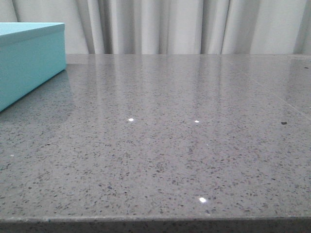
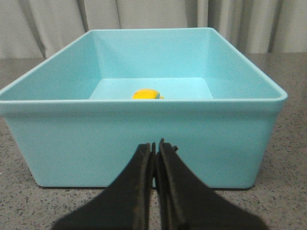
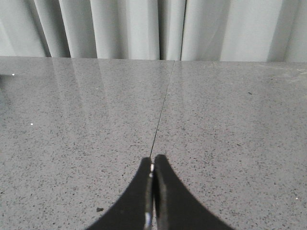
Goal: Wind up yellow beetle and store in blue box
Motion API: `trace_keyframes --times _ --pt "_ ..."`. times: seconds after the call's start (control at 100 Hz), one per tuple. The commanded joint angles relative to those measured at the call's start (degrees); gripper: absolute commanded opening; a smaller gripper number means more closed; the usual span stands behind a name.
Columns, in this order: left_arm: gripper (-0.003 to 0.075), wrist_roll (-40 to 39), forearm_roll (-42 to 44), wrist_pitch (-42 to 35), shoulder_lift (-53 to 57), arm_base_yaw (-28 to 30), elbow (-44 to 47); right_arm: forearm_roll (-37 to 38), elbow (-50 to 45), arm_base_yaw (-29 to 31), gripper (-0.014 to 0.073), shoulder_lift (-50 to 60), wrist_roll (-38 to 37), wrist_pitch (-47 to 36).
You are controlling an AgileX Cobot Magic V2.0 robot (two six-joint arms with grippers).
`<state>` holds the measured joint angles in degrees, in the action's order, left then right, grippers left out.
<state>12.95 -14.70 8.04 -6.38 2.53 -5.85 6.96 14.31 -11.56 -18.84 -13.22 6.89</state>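
sitting on the floor of the blue box [image 2: 144, 129], away from its far end, the yellow beetle [image 2: 146, 94] shows only as a rounded yellow top over the near rim, so i can't make out its wheels or which way it faces. the box is open, no lid on it, and it stands at the far left of the grey speckled table [image 1: 175, 160], just a corner of it reaching into the front view. the left gripper [image 2: 155, 151] hangs low just outside the near wall of the box, its dark fingers [image 2: 141, 182] pressed together with nothing between them, which reads to me as an arm that is done with the toy and parked clear of the box. the right gripper [image 3: 152, 167] is over bare tabletop well away from the box, also pinched closed and empty, lined up roughly along a thin seam [image 3: 162, 110] in the stone; it looks idle, kept out of the other arm's way. pale curtains [image 1: 194, 24] hang behind the table. with the car inside the box and both claws free, i'd judge the storing part finished, though whether the spring was wound i cannot tell.
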Motion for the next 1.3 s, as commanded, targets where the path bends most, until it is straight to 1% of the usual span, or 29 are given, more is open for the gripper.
trace_keyframes --times 0.0,0.09,0.22,0.27,0.38,1.29 --pt "-0.0018 -5.91 5.45 -9.45 0.83 -1.13 0.59 0.6 1.64 0.02 -0.0059 -0.24 0.42 -4.93" --pt "-0.0018 -6.92 6.86 -12.74 2.54 -1.42 3.45 0.6 1.64 0.02 -0.0059 -0.24 0.42 -4.93" --pt "-0.0018 -7.63 7.22 -12.86 6.72 -1.42 7.24 0.6 1.64 0.02 -0.0059 -0.24 0.42 -4.93" --pt "-0.0018 -7.64 7.22 -8.04 8.83 -1.42 7.04 0.6 1.64 0.02 -0.0059 -0.24 0.42 -4.93" --pt "-0.0018 -7.77 7.78 -6.84 8.53 -1.42 7.04 0.6 1.64 0.02 -0.0059 -0.25 0.42 -4.91" --pt "-0.0018 -7.77 7.68 -7.1 8.53 -1.52 7.04 0.6 1.64 0.02 -0.0059 -0.3 0.42 -4.91"
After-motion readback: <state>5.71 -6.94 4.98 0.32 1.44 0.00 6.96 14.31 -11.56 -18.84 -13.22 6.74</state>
